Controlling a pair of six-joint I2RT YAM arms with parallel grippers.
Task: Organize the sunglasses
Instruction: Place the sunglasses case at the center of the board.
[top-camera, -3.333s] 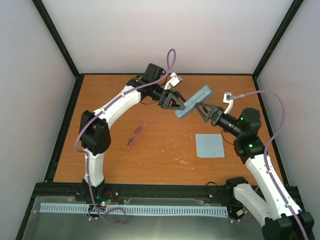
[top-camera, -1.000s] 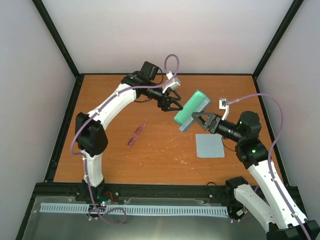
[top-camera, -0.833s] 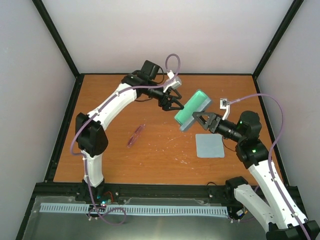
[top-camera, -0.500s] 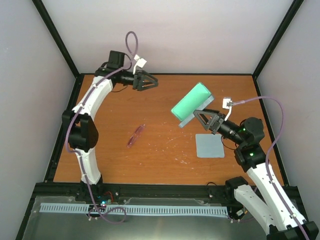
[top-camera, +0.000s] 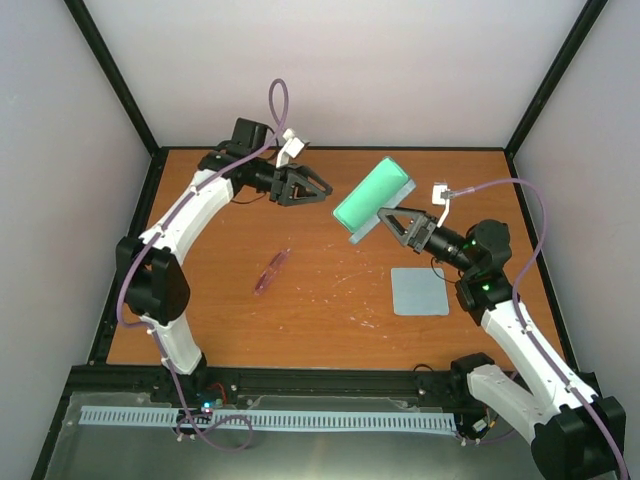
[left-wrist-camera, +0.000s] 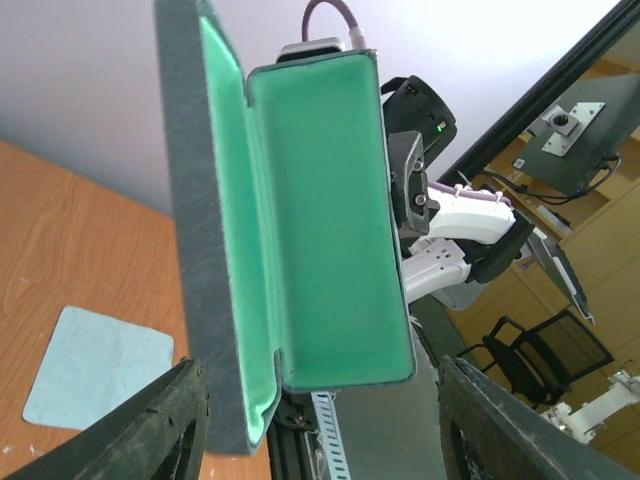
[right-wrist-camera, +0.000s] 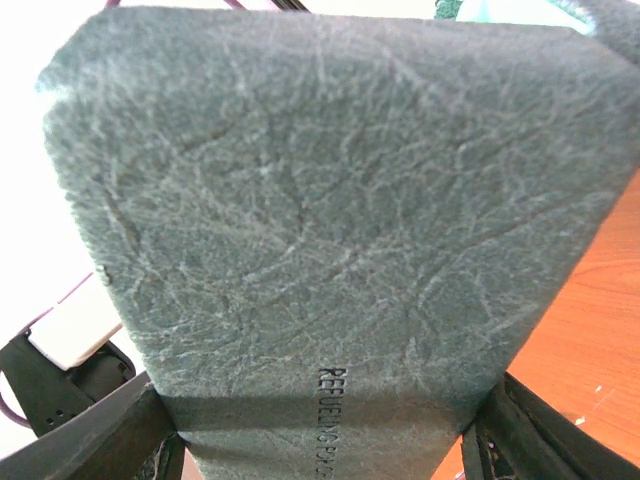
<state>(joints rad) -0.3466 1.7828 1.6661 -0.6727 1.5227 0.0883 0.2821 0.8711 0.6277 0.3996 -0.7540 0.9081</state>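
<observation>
The grey-blue case (top-camera: 371, 197) is held open in the air over the back of the table, its green lining facing up and left. My right gripper (top-camera: 388, 222) is shut on the middle of its lower right side. In the right wrist view the case's grey outer shell (right-wrist-camera: 330, 220) fills the frame between my fingers (right-wrist-camera: 110, 430). My left gripper (top-camera: 318, 190) is open and empty, just left of the case and apart from it. The left wrist view looks into the green lining (left-wrist-camera: 320, 220). The reddish-pink folded sunglasses (top-camera: 271, 271) lie on the table at the centre left.
A pale blue square cloth (top-camera: 419, 291) lies flat on the table at the right, under my right arm; it also shows in the left wrist view (left-wrist-camera: 100, 365). Black frame posts and pale walls enclose the orange table (top-camera: 330, 320).
The case, shut and held by both grippers at first, now stands open in the right gripper alone. The left gripper let go, swung off to the back left, then came back toward the case.
</observation>
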